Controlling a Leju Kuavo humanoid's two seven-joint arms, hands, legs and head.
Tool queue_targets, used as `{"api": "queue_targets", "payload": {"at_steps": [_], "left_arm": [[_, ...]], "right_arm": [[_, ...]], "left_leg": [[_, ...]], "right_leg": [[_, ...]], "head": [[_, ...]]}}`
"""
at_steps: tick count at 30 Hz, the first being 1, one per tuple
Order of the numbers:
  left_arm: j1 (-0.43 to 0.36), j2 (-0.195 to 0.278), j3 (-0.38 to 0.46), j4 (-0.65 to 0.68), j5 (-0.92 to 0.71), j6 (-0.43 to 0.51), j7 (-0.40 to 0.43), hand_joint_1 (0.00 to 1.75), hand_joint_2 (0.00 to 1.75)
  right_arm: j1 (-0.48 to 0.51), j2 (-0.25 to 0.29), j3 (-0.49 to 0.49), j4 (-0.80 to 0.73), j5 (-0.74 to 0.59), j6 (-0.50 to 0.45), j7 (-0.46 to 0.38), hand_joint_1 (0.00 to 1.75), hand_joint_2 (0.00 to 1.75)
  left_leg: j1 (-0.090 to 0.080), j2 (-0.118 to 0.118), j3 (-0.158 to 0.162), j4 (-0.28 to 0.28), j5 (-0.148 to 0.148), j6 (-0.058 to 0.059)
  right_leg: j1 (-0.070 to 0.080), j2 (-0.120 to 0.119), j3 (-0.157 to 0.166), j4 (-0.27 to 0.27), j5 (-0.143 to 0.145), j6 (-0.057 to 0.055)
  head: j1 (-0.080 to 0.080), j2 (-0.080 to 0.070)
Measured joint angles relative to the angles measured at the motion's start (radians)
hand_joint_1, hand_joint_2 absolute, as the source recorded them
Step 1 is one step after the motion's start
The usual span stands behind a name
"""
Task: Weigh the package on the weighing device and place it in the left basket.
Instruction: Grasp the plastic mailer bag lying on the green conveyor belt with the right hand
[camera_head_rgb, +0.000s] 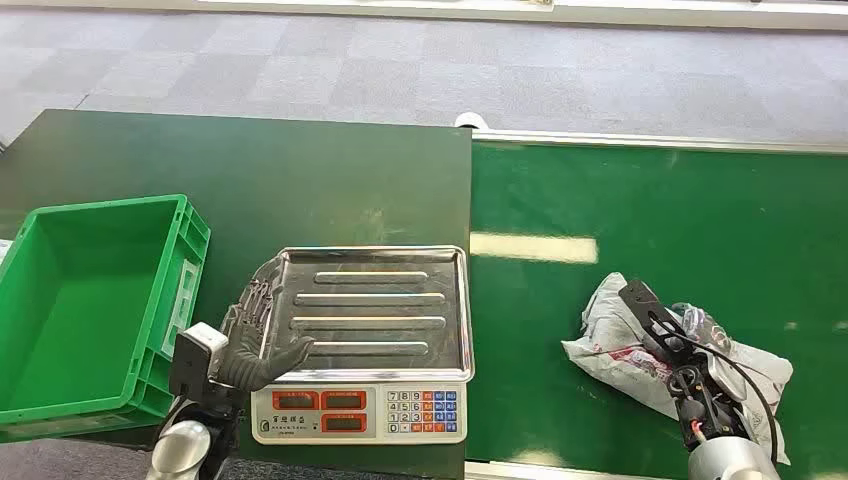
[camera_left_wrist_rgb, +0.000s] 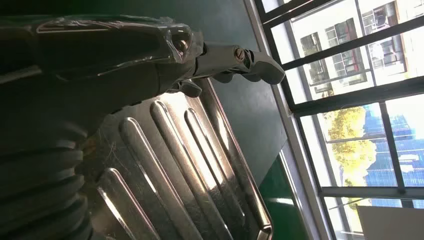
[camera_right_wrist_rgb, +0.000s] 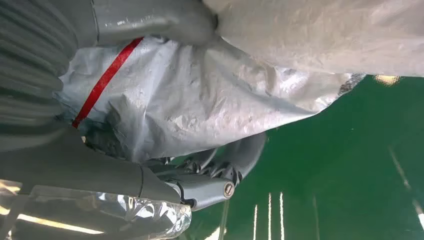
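The package (camera_head_rgb: 606, 318), a crumpled grey-white bag with a red stripe, lies on the green belt at the right. My right hand (camera_head_rgb: 666, 338) lies over it. In the right wrist view the package (camera_right_wrist_rgb: 200, 100) sits between the thumb (camera_right_wrist_rgb: 150, 20) and the curled fingers (camera_right_wrist_rgb: 215, 182), which grip it. The weighing device (camera_head_rgb: 360, 410) stands at the front centre, and its steel tray (camera_head_rgb: 400, 300) carries nothing. My left hand (camera_head_rgb: 252, 338) hovers at the tray's left edge with its fingers spread and nothing in it; the left wrist view has this hand (camera_left_wrist_rgb: 150, 55) above the ribbed tray (camera_left_wrist_rgb: 190, 170).
A green basket (camera_head_rgb: 195, 240) with nothing in it stands at the left on the dark green table (camera_head_rgb: 300, 170). The green conveyor belt (camera_head_rgb: 680, 210) runs along the right side, with grey carpet floor beyond it.
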Motion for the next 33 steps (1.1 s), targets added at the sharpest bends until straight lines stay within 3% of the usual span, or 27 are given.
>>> {"api": "queue_targets", "payload": {"at_steps": [33], "left_arm": [[0.0,0.0,0.0,0.002,0.0,0.0,0.003,0.0,1.75]], "right_arm": [[-0.002,0.006,0.0,0.0,0.003,0.012,-0.014,1.75,1.75]], "left_leg": [[0.0,0.0,0.0,0.0,0.0,0.0]], "right_leg": [[0.0,0.0,0.0,0.0,0.0,0.0]], "head": [[0.0,0.0]]}}
